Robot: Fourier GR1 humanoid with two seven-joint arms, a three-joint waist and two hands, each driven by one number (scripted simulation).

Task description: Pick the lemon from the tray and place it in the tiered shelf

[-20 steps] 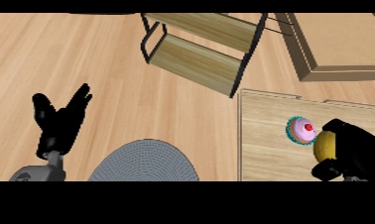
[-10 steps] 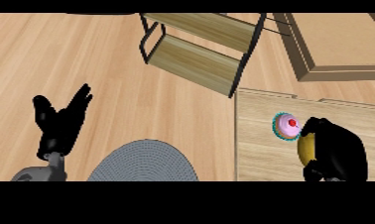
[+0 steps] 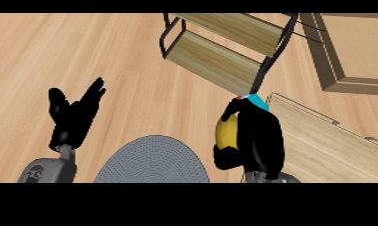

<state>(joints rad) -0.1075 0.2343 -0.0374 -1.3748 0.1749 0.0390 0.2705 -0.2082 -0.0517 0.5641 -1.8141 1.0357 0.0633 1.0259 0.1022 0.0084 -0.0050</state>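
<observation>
Where visible beside shelf (image 3: 214,62), wooden counter (image 3: 96,50)

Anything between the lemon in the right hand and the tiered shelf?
Mostly bare counter. Only a cupcake peeks out just beyond the right hand holding the lemon, near a black leg of the tiered shelf.

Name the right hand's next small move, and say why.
Probably carry the lemon up and forward toward the shelf's lower tier: the right hand is curled round the lemon, right of the round tray, with the shelf just ahead.
</observation>
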